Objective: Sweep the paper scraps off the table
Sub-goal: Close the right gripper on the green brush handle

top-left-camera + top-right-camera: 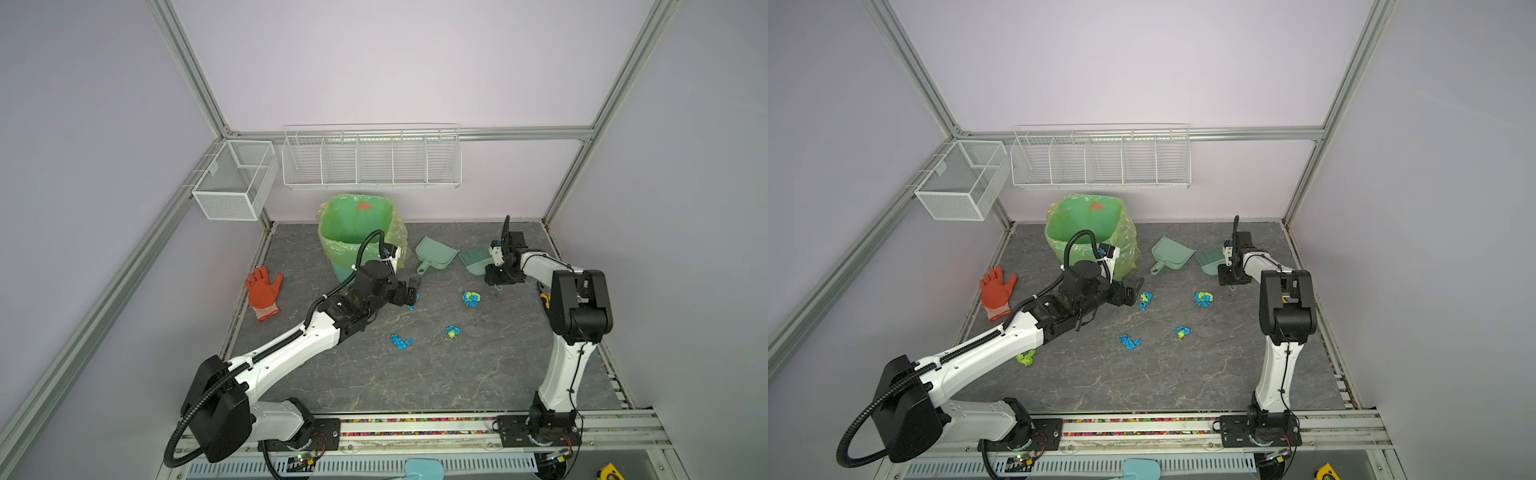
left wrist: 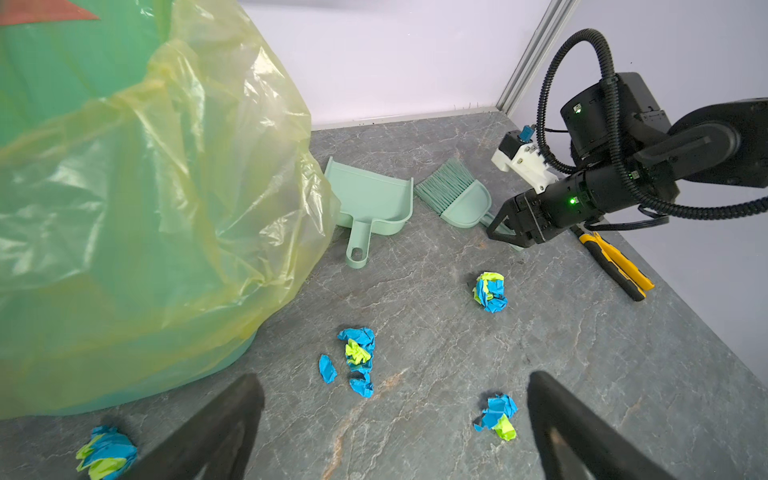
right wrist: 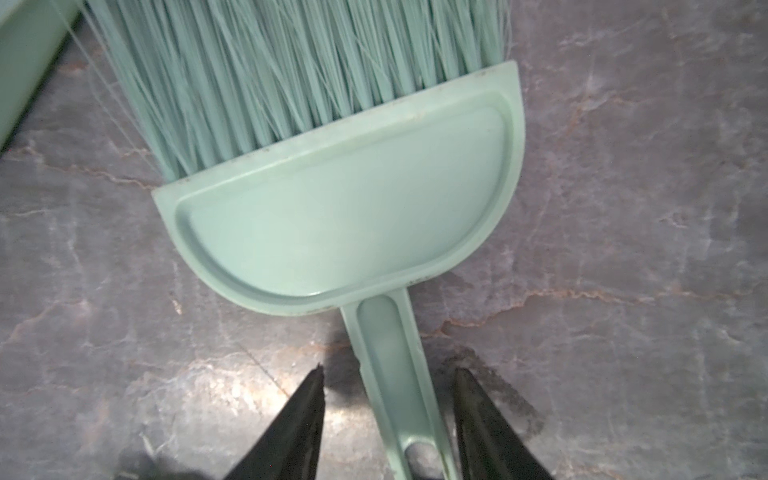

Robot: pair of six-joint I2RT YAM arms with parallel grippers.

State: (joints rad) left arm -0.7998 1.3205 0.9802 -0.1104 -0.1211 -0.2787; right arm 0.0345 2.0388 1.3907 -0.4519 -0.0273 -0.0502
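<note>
Left wrist: paper scraps [image 2: 358,353] beyond gripper [image 2: 392,380]

The left gripper [image 2: 392,376] is hovering with its fingers [image 2: 224,428] spread wide above the table [image 2: 561,332], where paper scraps [image 2: 358,353] are lying scattered. Beyond them, the dustpan [image 2: 370,199] and brush [image 2: 455,195] are lying side by side, and the right gripper [image 2: 505,230] is reaching down at the brush handle.

Dark marbled table [image 1: 415,374]: bin [image 1: 353,226] with green bag at back, dustpan [image 1: 436,252] near it, brush [image 1: 473,259] just beside dustpan, both flat. Blue-green scraps [image 1: 471,298] scattered mid-table. Yellow-black tool [image 2: 615,266] near right edge.
</note>
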